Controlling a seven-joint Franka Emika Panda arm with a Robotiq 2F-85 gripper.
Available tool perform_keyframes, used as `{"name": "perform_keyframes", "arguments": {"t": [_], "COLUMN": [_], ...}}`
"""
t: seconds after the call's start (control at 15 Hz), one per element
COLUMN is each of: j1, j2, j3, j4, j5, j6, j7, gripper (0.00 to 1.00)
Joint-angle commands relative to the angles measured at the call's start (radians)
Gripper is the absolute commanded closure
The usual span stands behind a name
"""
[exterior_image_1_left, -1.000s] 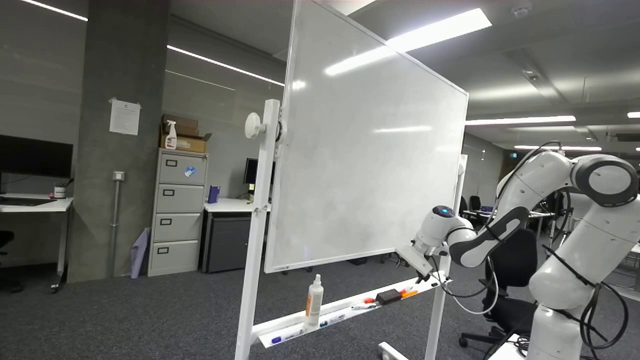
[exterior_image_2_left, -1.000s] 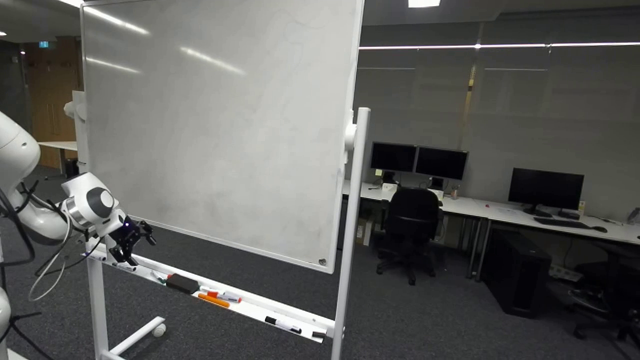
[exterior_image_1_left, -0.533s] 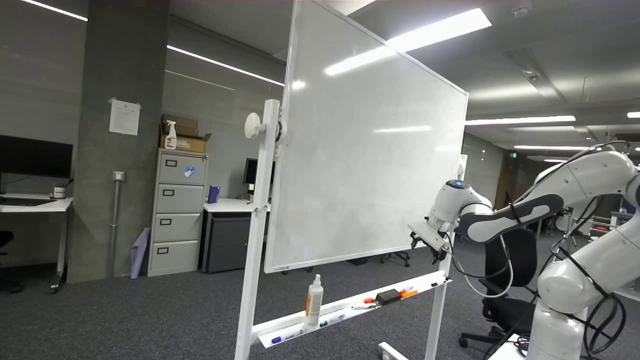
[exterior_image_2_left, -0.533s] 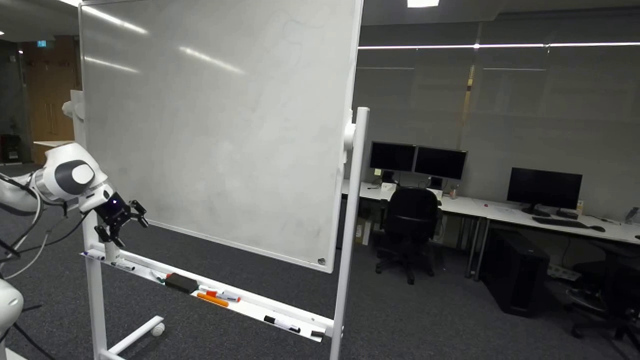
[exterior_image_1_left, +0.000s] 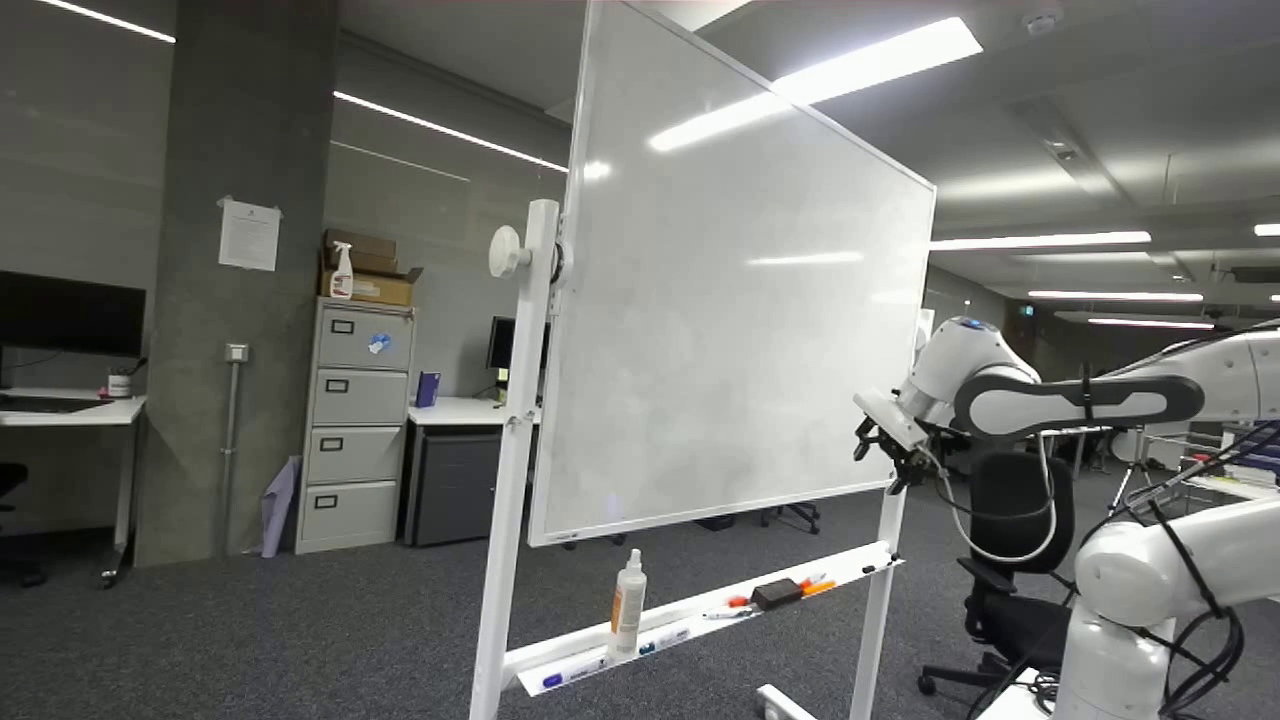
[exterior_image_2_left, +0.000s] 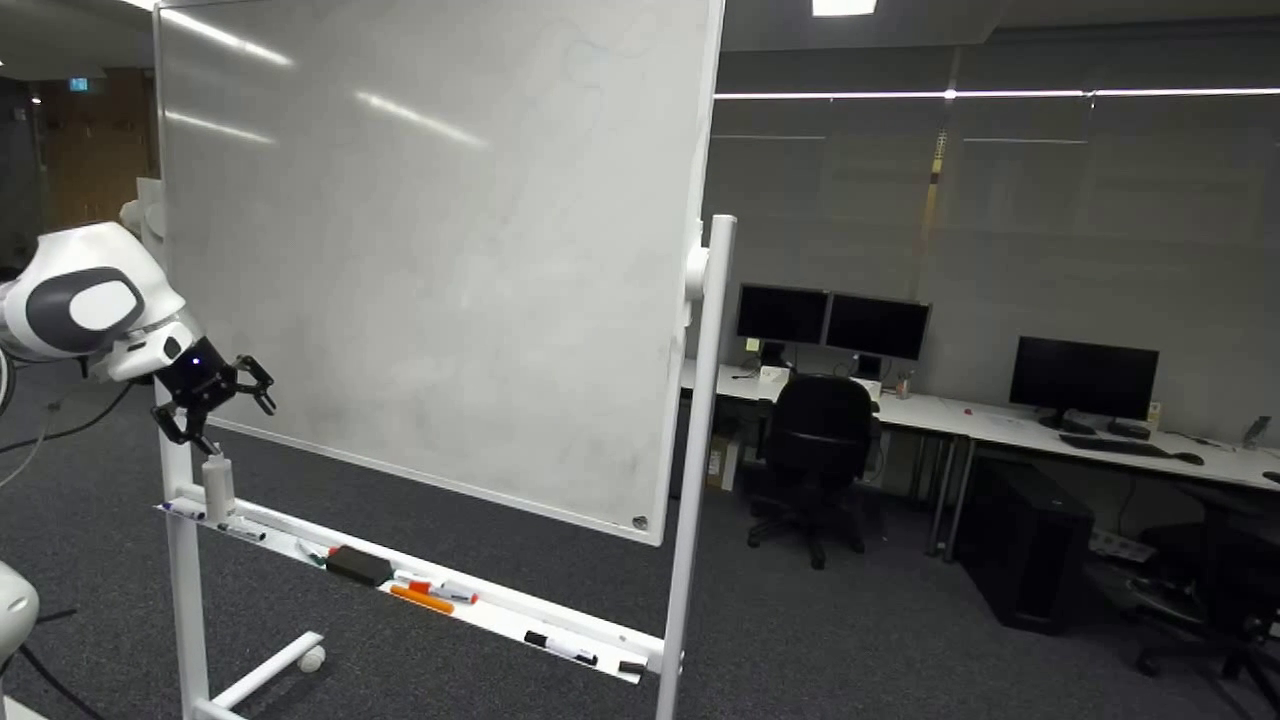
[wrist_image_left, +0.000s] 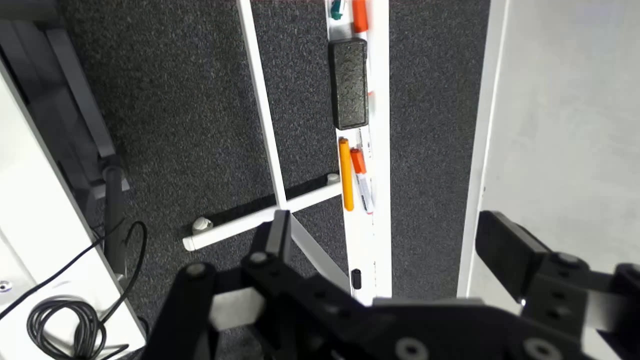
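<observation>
My gripper (exterior_image_1_left: 878, 468) is open and empty, raised above the right end of the tray (exterior_image_1_left: 850, 570) in an exterior view. In an exterior view, the gripper (exterior_image_2_left: 240, 430) appears over a clear bottle (exterior_image_2_left: 218, 488); the bottle also stands on the tray at far left of centre (exterior_image_1_left: 628, 605). In the wrist view the open fingers (wrist_image_left: 382, 222) straddle the view of the tray (wrist_image_left: 361, 235), with nothing between them. The tray bears a black eraser (wrist_image_left: 351, 82), an orange marker (wrist_image_left: 346, 175) and a red-capped marker (wrist_image_left: 362, 182). The whiteboard (wrist_image_left: 560, 125) lies behind the right finger.
The whiteboard's post (exterior_image_1_left: 518, 450) and foot (wrist_image_left: 260, 217) stand around the tray. A black-capped marker (exterior_image_2_left: 560, 648) lies on the tray. A black chair (exterior_image_1_left: 1010, 520) is behind the arm. A white table with coiled cable (wrist_image_left: 65, 320) is at lower left in the wrist view.
My gripper has risen from near the tray and drawn back towards the robot's base, staying open. The bottle has come into sight below it. The things on the tray have not moved.
</observation>
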Motion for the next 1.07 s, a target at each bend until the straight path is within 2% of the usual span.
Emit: {"name": "perform_keyframes", "arguments": {"t": [0.0,0.53,0.67,1.0], "j1": [-0.055,-0.241,-0.252,-0.236], "j2": [-0.092,-0.121,-0.113,-0.101], "j3": [-0.024,-0.02,-0.03,-0.034], "j4": [-0.003,0.012,0.015,0.025], "j5": [0.089,0.214,0.232,0.226], "j6": [-0.018,-0.032,-0.023,-0.028], "j7": [-0.016,0.158,0.182,0.141], "gripper": [0.0,0.0,0.0,0.0]}}
